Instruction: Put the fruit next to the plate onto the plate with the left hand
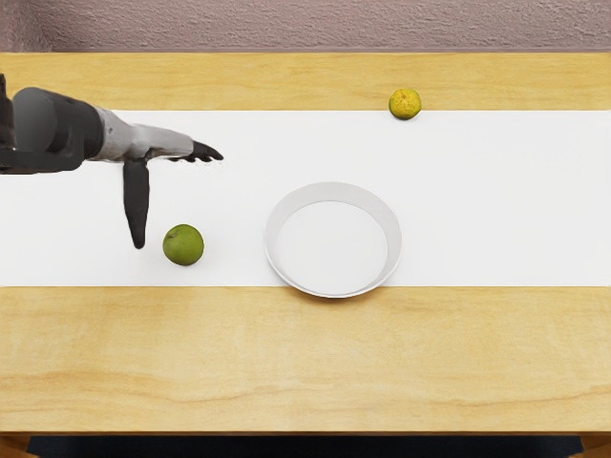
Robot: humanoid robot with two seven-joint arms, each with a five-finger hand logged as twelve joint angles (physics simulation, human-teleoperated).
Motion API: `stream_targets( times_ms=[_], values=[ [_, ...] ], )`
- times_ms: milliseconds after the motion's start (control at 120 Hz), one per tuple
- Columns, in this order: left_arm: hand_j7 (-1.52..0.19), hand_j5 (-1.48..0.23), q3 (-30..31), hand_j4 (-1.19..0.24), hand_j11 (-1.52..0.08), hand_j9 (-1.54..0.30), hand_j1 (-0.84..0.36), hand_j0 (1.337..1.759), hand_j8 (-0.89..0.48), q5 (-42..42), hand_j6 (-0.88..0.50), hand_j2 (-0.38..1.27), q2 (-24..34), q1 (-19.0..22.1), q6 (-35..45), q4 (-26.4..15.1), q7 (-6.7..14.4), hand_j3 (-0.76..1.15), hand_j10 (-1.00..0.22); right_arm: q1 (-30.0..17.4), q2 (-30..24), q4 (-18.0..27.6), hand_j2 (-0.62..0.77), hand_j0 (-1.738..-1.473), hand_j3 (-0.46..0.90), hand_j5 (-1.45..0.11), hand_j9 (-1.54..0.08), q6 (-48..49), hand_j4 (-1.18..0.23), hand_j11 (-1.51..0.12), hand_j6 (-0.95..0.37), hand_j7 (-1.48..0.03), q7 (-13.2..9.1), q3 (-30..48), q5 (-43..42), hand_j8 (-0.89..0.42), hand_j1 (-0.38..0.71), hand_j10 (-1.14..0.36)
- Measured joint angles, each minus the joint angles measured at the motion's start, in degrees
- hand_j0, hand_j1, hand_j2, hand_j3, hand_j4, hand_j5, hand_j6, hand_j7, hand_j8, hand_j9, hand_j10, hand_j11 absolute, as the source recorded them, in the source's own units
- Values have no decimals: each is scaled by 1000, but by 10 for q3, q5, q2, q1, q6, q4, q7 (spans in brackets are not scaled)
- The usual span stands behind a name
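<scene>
From the head view, looking down at a slant, a wooden table (286, 363) runs across the room with a broad white runner (496, 191) laid along its middle. The left arm comes in from the left edge, dark at the forearm and grey at the wrist, and its left hand (158, 148) hangs over the runner's left part. The hand is released and holds nothing: the fingers (205, 153) stretch out flat toward the right, while the thumb (136, 205) points down the picture, toward the near side of the table. A green fruit (183, 244) sits on the runner just beside the thumb's tip, on its right, with a small gap between the two, so nothing touches it. To the right of the fruit, near but apart from it, a white plate (270, 239) with a raised rim lies on the runner, its near edge reaching the runner's border. Nothing lies in the plate. A yellowish fruit (405, 103) rests well apart from all this, at the far edge of the runner, beyond the plate and somewhat to its right. A pale wall (286, 24) closes the scene behind the table.
</scene>
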Motion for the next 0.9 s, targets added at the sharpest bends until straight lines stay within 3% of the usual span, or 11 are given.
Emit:
stream_targets(
  times_ms=[150, 450, 667, 900],
  values=[
    [-28, -28, 1, -25, -27, -28, 325, 1658, -25, 102, -26, 5, -34, 49, 76, -20, 6, 0, -24, -1, 0, 0, 0, -1658, 0, 0, 0, 0, 0, 0, 0, 0, 0, 0, 0, 0, -349, 0],
    [-32, -32, 4, -28, -32, -32, 321, 1658, -29, 208, -29, 6, -63, 135, 128, -21, 8, 0, -27, -1, 0, 0, 0, -1658, 0, 0, 0, 0, 0, 0, 0, 0, 0, 0, 0, 0, -349, 0],
    [-45, -45, 4, -38, -44, -44, 310, 1658, -39, 250, -39, 9, -81, 157, 142, -8, 8, 0, -37, -1, 0, 0, 0, -1658, 0, 0, 0, 0, 0, 0, 0, 0, 0, 0, 0, 0, -349, 0],
    [-236, -237, 4, -185, -236, -236, 133, 1658, -186, 287, -187, 38, -82, 182, 159, -2, 8, 0, -185, -1, 0, 0, 0, -1658, 0, 0, 0, 0, 0, 0, 0, 0, 0, 0, 0, 0, -349, 0]
  ],
)
